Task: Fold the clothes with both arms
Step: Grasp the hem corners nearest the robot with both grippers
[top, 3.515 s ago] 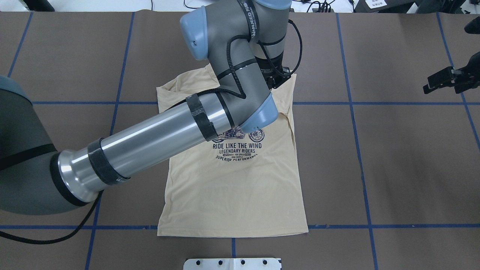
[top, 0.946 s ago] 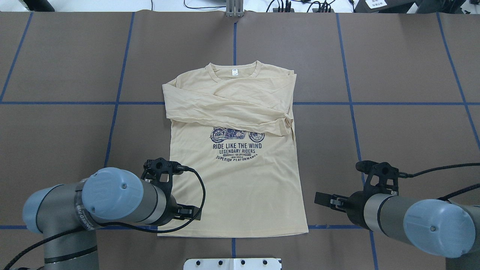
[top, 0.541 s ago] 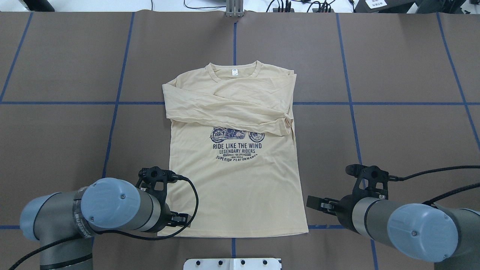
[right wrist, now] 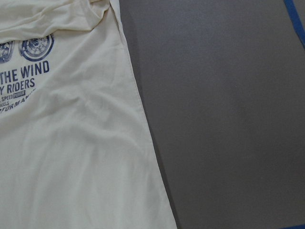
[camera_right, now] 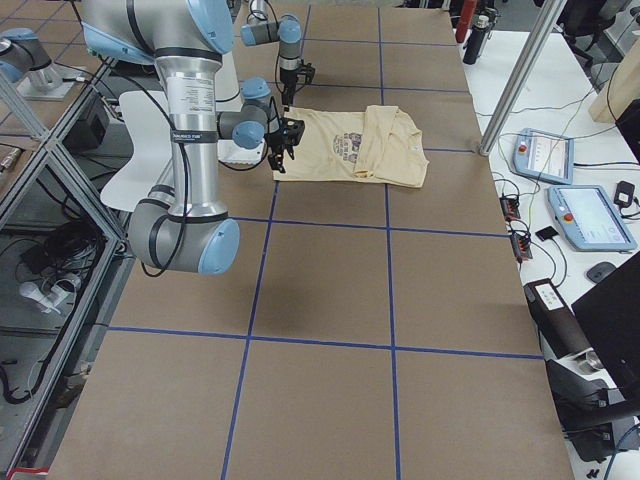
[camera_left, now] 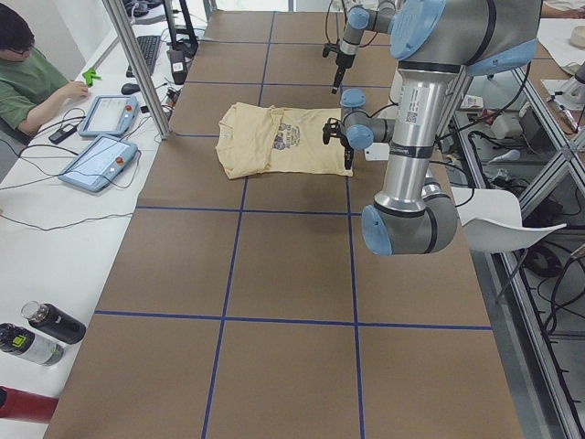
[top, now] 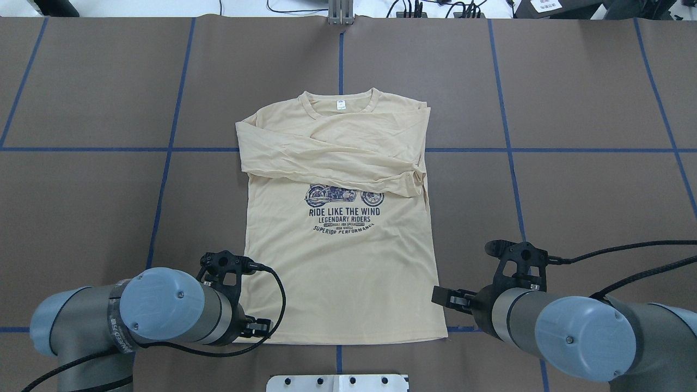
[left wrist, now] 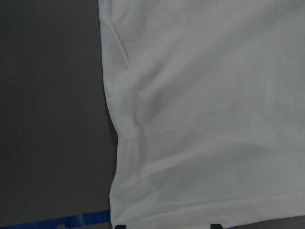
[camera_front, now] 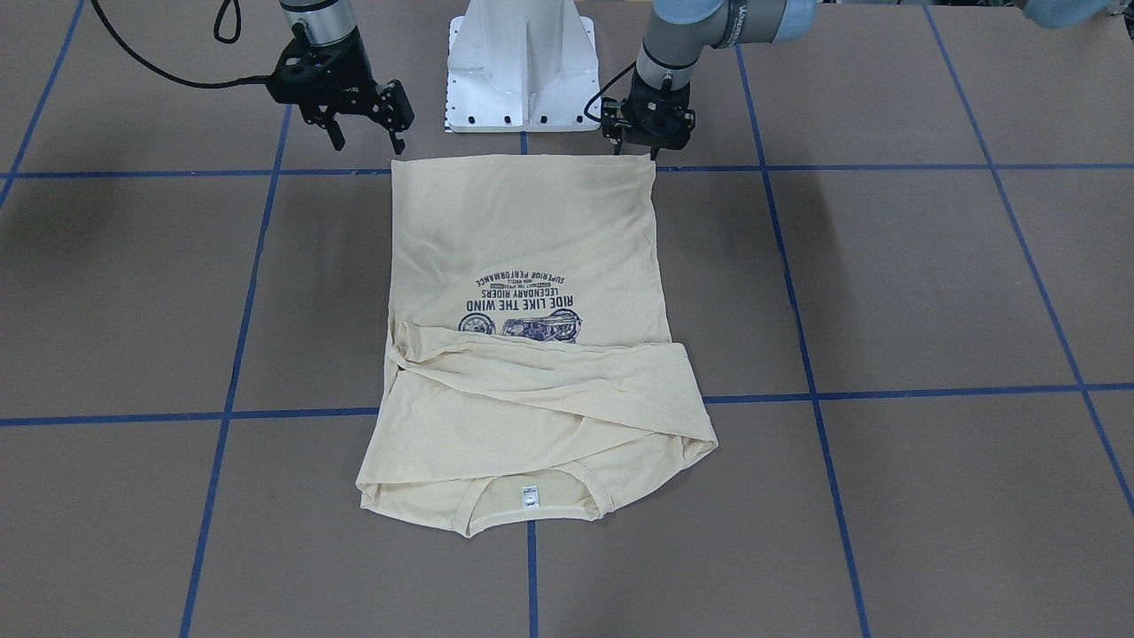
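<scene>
Two grippers of mine sit at the hem end of the pale cream long-sleeved T-shirt (top: 337,272), which lies flat and print-up mid-table on matte brown paper (top: 599,190) gridded with blue tape. The fabric is thin with soft creases. Both sleeves (top: 332,158) cross the chest in a rumpled band above the navy motorcycle print (top: 344,212). My left gripper (camera_front: 647,146) has its jaws apart at one hem corner; I cannot tell whether it touches. My right gripper (camera_front: 365,133) has its jaws spread, just beside the opposite corner.
</scene>
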Robot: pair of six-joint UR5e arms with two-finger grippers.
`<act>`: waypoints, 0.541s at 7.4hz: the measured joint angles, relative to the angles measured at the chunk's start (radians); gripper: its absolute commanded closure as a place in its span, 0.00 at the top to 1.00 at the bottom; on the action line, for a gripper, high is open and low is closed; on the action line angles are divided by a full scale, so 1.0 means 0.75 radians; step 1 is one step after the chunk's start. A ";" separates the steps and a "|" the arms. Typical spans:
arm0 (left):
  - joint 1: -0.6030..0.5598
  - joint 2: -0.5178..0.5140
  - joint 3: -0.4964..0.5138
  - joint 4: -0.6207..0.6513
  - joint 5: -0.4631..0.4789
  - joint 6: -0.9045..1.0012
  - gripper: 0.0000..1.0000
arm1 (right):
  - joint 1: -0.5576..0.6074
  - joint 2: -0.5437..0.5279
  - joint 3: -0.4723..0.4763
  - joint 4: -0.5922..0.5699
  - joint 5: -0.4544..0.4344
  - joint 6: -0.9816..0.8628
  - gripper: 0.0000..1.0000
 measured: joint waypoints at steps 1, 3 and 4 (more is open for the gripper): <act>0.000 0.006 0.007 0.000 0.000 0.000 0.59 | -0.004 0.003 -0.003 -0.003 -0.003 0.001 1.00; 0.001 0.013 0.016 0.001 -0.001 -0.015 0.59 | -0.007 0.005 -0.011 -0.004 -0.005 0.002 1.00; 0.001 0.014 0.024 0.002 -0.002 -0.042 0.59 | -0.007 0.005 -0.011 -0.004 -0.006 0.002 1.00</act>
